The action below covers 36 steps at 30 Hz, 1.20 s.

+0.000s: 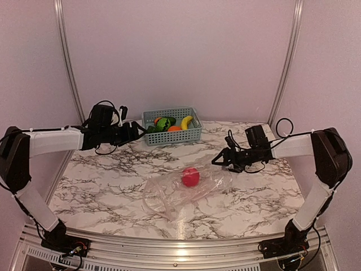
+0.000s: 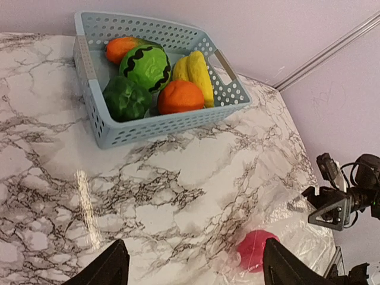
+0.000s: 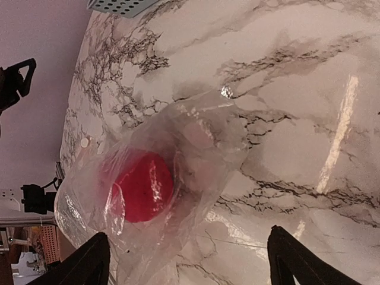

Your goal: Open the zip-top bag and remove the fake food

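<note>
Nearest the arm bases, the zip-top bag (image 1: pixel 169 199) lay crumpled on the marble table (image 1: pixel 101 180). The red round fruit (image 1: pixel 190 176) was inside it, toward its far end. Near the bag's far right corner hung the right gripper (image 1: pixel 216 162), its fingers spread wide with nothing between them. In its wrist view the bag and fruit lay ahead of the fingers, apart from them. Farther back on the left, the left gripper (image 1: pixel 143 131) was also wide open and empty. It was well apart from the bag and close to the left end of the blue basket (image 1: pixel 172 139). In the basket sat the banana (image 2: pixel 199 74), the green pepper (image 2: pixel 126 98), the orange (image 2: pixel 180 97) and the striped watermelon (image 2: pixel 145 66).
</note>
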Tool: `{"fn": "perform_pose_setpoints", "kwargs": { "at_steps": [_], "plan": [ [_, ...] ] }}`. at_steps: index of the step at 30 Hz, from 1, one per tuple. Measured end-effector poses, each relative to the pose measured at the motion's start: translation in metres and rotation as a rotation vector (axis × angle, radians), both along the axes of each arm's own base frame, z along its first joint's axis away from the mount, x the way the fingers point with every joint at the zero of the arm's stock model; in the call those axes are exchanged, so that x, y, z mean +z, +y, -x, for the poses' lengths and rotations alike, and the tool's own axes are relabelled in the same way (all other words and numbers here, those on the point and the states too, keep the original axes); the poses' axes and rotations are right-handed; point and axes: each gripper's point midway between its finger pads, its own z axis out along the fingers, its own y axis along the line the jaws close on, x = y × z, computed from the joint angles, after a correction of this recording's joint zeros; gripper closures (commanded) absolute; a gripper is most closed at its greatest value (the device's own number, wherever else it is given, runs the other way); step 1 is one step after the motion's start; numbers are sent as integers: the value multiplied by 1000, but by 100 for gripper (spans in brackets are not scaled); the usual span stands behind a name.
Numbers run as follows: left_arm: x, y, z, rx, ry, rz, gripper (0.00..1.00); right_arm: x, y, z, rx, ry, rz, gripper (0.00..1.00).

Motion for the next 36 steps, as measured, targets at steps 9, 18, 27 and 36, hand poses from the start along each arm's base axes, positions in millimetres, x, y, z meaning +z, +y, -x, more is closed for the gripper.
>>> {"fn": "perform_pose_setpoints", "kwargs": {
  "at_steps": [9, 18, 27, 36],
  "plan": [
    [-72, 12, 134, -94, 168, 84, 41, -6, 6, -15, -1, 20, -9, 22],
    [-87, -15, 199, -207, 247, 176, 60, -5, 12, -13, 12, 28, -29, 34],
    [-115, -47, 216, -279, 338, 212, 66, -5, 28, -2, 52, 31, -39, 44],
    [-128, -89, 196, -316, 368, 277, 61, -8, 48, 17, 109, 49, -38, 72]
  ]
}}
